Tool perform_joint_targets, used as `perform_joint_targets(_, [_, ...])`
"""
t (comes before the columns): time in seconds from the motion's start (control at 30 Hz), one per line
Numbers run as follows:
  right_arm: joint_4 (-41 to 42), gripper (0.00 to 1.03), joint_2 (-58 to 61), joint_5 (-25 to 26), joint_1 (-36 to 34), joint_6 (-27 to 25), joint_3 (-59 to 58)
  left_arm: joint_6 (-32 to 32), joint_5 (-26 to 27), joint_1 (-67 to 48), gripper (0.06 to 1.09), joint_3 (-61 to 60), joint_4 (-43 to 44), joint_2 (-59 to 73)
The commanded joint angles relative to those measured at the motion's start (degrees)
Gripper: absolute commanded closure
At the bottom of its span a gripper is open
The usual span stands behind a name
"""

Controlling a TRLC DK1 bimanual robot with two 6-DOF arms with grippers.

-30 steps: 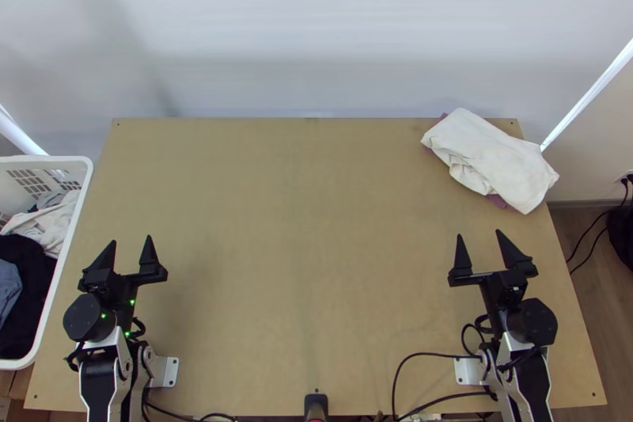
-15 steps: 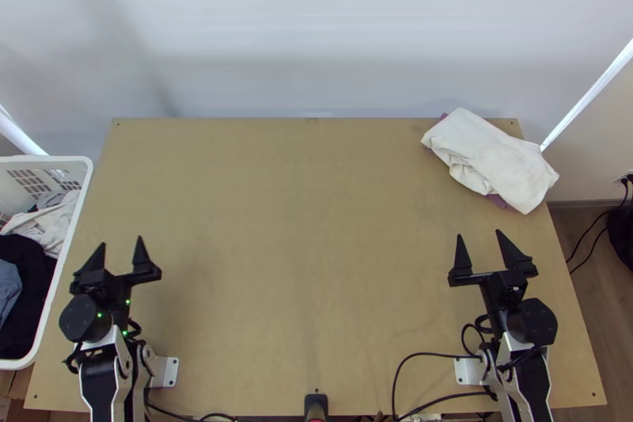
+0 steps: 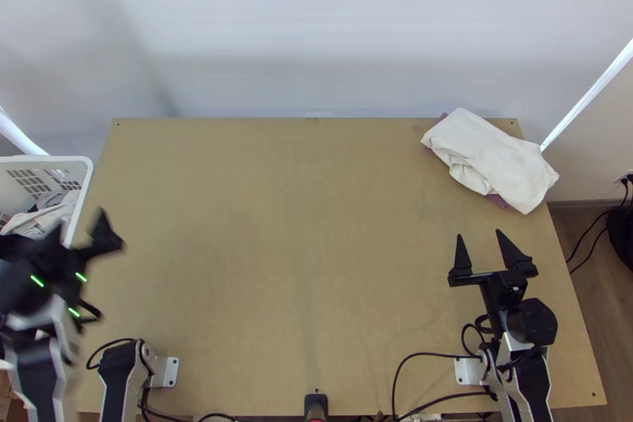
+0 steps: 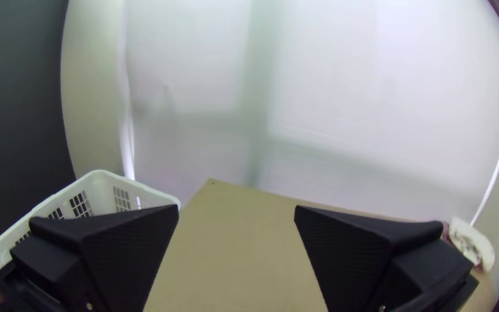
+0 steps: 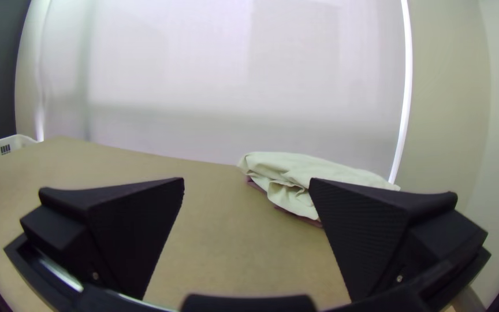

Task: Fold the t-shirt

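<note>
Upper cloth (image 3: 490, 154) off-white, lower cloth (image 3: 498, 201) mauve; table (image 3: 308, 224) tan; basket (image 3: 55, 158) white.

No readable text or numbers.

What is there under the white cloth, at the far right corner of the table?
Under the white cloth is a mauve cloth, peeking out at its edges. The rest is covered, so its shape cannot be told.

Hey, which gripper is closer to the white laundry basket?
Left. The left gripper overlaps the basket in the top view; the right gripper is across the table, toward its opposite side.
</note>
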Motion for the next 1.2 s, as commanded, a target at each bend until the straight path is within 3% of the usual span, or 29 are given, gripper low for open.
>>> perform_joint_targets(0.0, [-1.2,0.05,2.5,0.4,-0.3,-0.9,-0.2,-3.0,-0.2,5.1,0.10,11.5,-4.9,10.2])
perform_joint_targets(0.27, [-1.2,0.05,2.5,0.4,-0.3,-1.0,-0.2,5.8,0.2,24.8,0.10,26.0,-9.3,34.5])
perform_joint_targets(0.6, [-1.2,0.05,2.5,0.4,-0.3,-0.9,-0.2,23.4,0.2,44.3,0.10,37.4,-8.6,68.0])
perform_joint_targets(0.87, [-1.2,0.05,2.5,0.4,-0.3,-0.9,-0.2,28.9,0.1,50.3,0.11,49.6,-6.3,91.3])
perform_joint_targets(1.17, [-1.2,0.05,2.5,0.4,-0.3,-0.9,-0.2,32.0,-0.4,53.0,0.11,61.8,-5.2,108.2])
